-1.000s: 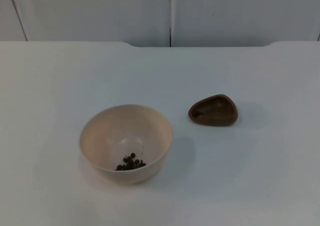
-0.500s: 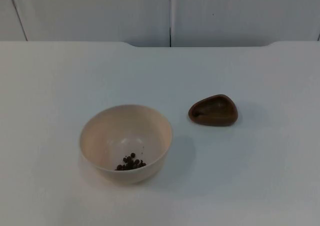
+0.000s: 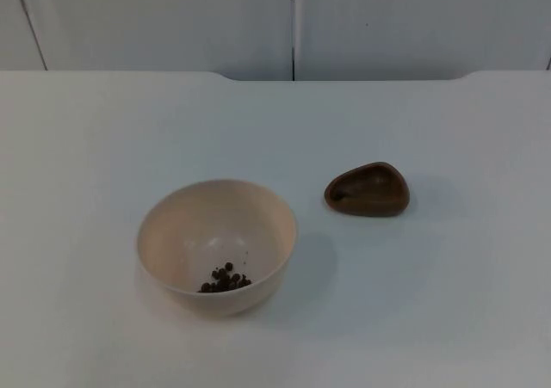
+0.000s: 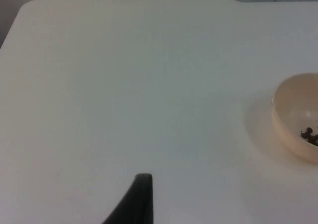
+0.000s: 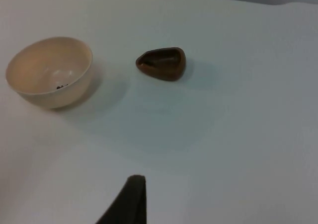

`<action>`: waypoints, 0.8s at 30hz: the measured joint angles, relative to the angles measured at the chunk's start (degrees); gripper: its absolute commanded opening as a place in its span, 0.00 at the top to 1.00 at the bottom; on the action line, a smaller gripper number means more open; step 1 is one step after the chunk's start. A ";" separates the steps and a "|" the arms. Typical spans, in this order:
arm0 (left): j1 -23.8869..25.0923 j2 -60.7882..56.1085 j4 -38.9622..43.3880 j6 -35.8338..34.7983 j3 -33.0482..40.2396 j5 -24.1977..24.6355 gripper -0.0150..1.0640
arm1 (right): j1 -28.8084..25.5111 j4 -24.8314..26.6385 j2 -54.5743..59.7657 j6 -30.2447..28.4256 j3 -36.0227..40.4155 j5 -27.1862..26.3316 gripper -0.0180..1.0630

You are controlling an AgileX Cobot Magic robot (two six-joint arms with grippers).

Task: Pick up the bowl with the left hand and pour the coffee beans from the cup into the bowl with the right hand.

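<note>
Resting bowl (image 4: 297, 115) beside left pincer (image 4: 141, 194)

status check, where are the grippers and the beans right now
Left gripper and right gripper both back, waiting above the table. Coffee beans in the bowl; brown cup beside it, looks empty. Nothing in the way.

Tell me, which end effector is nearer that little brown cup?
Likely the right. Its fingertip faces the brown cup across bare table. The left fingertip sees just the bowl, off to one side.
</note>
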 measured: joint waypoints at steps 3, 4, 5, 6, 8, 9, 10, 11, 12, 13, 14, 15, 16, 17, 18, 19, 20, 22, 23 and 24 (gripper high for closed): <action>0.00 0.00 0.00 0.00 0.00 0.00 0.01 | -1.89 0.00 0.00 -0.11 0.00 0.00 0.01; 0.00 0.00 0.00 0.00 0.00 0.00 0.01 | -2.53 0.00 0.00 -0.11 0.00 0.00 0.01; 0.00 0.00 0.00 0.00 0.00 0.00 0.01 | -2.53 0.00 0.00 -0.11 0.00 0.00 0.01; 0.00 0.00 0.00 0.00 0.00 0.00 0.01 | -3.43 0.00 0.00 -0.11 0.00 0.00 0.01; 0.00 0.00 0.00 0.00 0.00 0.00 0.01 | -5.86 0.00 0.00 -0.11 0.00 0.00 0.01; 0.00 0.00 0.00 0.00 0.00 0.00 0.01 | -5.86 0.00 0.00 -0.11 0.00 0.00 0.01; 0.00 0.00 0.00 0.00 0.00 0.00 0.01 | -7.00 0.00 0.00 -0.11 0.00 0.00 0.01; 0.00 0.00 0.00 0.00 0.00 0.00 0.01 | -8.17 0.00 0.00 -0.11 0.00 0.00 0.01; 0.00 0.00 0.00 0.00 0.00 0.00 0.01 | -9.33 0.00 0.00 -0.11 0.00 0.00 0.01; 0.00 0.00 0.00 0.00 0.00 0.00 0.01 | -10.28 0.00 0.00 -0.11 0.00 0.00 0.01; 0.00 0.00 0.00 0.00 0.00 0.00 0.01 | -10.28 0.00 0.00 -0.11 0.00 0.00 0.01; 0.00 0.00 0.00 0.00 0.00 0.00 0.01 | -11.38 0.00 0.00 -0.11 0.00 0.00 0.01; 0.00 0.00 0.00 0.00 0.00 0.00 0.01 | -12.35 0.00 0.00 -0.11 0.00 0.00 0.01; 0.00 0.00 0.00 0.00 0.00 0.00 0.01 | -13.09 0.00 0.00 -0.11 0.00 0.00 0.01; 0.00 0.00 0.00 0.00 0.00 0.00 0.01 | -13.87 0.00 0.00 -0.11 0.00 0.00 0.01; 0.00 0.00 0.00 0.00 0.00 0.00 0.01 | -13.87 0.00 0.00 -0.11 0.00 0.00 0.01; 0.00 0.00 0.00 0.00 0.00 0.00 0.01 | -14.78 0.00 0.00 -0.11 0.00 0.00 0.01; 0.00 0.00 0.00 0.00 0.00 0.00 0.01 | -15.30 0.00 0.00 -0.11 0.00 0.00 0.01; 0.00 0.00 0.00 0.00 0.00 0.00 0.01 | -15.46 0.00 0.00 -0.11 0.00 0.00 0.01; 0.00 0.00 0.00 0.00 0.00 0.00 0.01 | -15.46 0.00 0.00 -0.11 0.00 0.00 0.01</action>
